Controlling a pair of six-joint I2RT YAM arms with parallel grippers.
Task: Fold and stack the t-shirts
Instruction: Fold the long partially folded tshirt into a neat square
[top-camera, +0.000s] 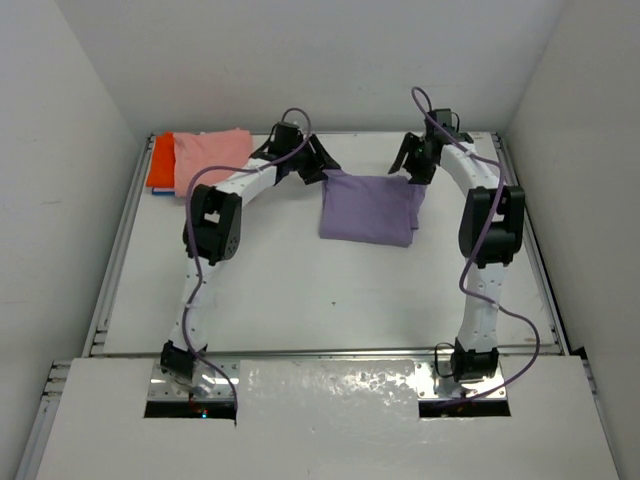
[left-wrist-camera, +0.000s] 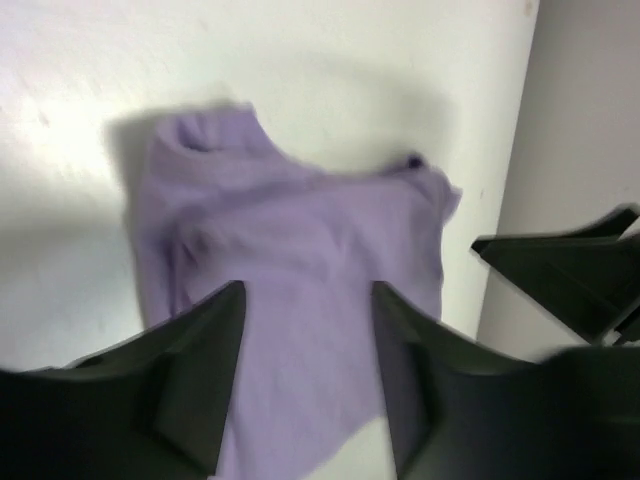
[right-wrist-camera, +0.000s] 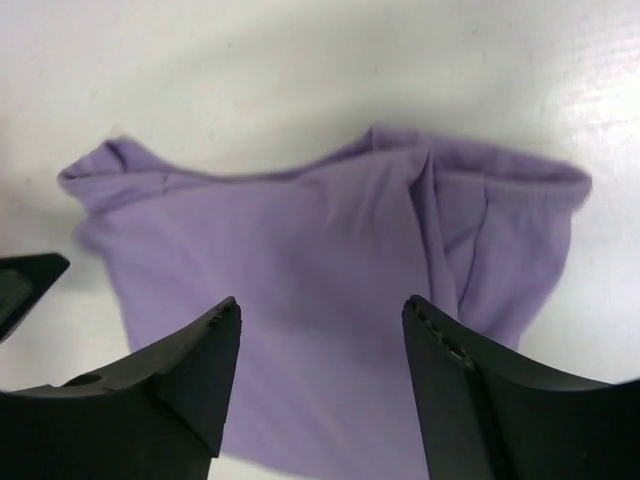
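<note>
Tabletop scene with two robot arms reaching toward the far side of a white table (top-camera: 330, 300). A lavender-purple t-shirt (top-camera: 368, 208) lies flat at the far middle, folded into a rough rectangle. Its long axis runs left to right across the table, only a little longer than its depth. The right end looks bunched and doubled over. I cannot tell which way the collar points.

The left gripper (top-camera: 320, 165) hovers just above the shirt's far left corner. The right gripper (top-camera: 412, 165) hovers above the far right corner. In the left wrist view, the left gripper (left-wrist-camera: 305, 300) has its jaws moderately apart, with purple cloth showing through the gap and nothing pinched. In the right wrist view, the right gripper (right-wrist-camera: 320, 310) stands wider, also holding nothing.

At the far left corner, a salmon-pink t-shirt (top-camera: 212, 155) sits folded on top of an orange-red t-shirt (top-camera: 160, 162) and a blue one, well apart from the purple one.

The step in hand looks like the last shirt's fold, with three already stacked. The next move likely calls for tidying the bunched right end. Then both claws would grip opposite edges together, lift the cloth level, and carry it left onto the pink shirt.
</note>
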